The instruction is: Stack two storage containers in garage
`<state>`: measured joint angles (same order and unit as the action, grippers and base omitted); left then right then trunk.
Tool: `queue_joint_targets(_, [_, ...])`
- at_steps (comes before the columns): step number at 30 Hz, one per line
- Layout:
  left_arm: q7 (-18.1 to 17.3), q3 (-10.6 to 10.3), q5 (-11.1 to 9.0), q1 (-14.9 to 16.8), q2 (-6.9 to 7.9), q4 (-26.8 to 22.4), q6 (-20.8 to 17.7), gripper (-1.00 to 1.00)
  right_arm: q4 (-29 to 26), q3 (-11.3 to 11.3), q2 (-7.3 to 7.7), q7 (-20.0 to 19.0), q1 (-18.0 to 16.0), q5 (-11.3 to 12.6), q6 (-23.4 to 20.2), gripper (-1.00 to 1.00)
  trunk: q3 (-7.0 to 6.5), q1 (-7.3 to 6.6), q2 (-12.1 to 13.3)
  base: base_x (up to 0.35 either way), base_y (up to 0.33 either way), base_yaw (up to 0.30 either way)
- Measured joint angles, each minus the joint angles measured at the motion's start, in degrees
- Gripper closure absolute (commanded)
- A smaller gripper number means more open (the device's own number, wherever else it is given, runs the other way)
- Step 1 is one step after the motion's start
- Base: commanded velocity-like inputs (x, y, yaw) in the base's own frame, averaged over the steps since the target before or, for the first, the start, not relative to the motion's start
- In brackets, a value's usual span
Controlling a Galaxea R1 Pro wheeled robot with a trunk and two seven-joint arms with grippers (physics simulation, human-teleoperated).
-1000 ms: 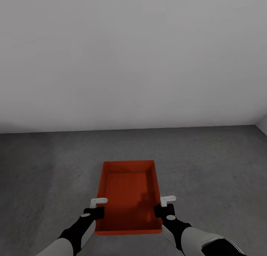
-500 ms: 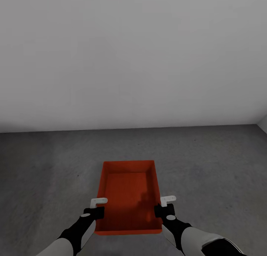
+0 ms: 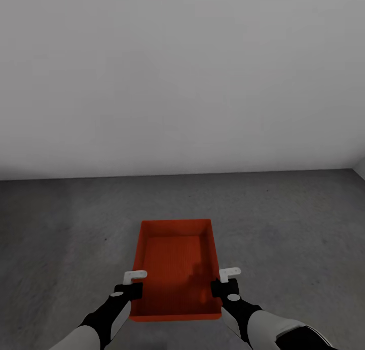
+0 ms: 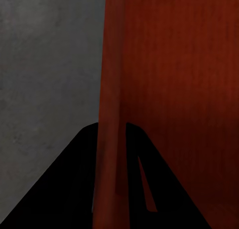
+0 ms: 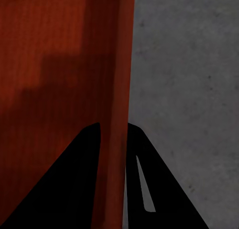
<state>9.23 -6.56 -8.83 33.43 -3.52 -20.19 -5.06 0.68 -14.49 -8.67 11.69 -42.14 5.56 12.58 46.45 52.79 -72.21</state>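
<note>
One orange-red topless storage container (image 3: 175,264) lies low in front of me over the grey concrete floor (image 3: 284,223) of the garage. My left gripper (image 3: 133,289) is shut on its left wall near the close corner, and my right gripper (image 3: 219,288) is shut on its right wall. In the left wrist view the container wall (image 4: 112,89) runs between the dark fingers of the left gripper (image 4: 110,128). The right wrist view shows the other wall (image 5: 117,79) pinched by the right gripper (image 5: 113,127). Whether the container touches the floor I cannot tell.
A plain white wall (image 3: 182,76) stands a short way beyond the container. At the far right edge a second wall meets it in a room corner (image 3: 358,168). Mottled concrete stretches to both sides of the container.
</note>
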Motion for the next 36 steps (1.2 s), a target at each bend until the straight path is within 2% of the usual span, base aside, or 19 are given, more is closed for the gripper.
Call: queue_joint_targets(36, [0.0,-0.1,-0.1,0.0,0.01,0.0,0.0,1.0,0.0,0.0,0.0,0.0,0.0,0.0,0.0,1.0,6.46,7.91,-14.4,0.0,0.0,0.0])
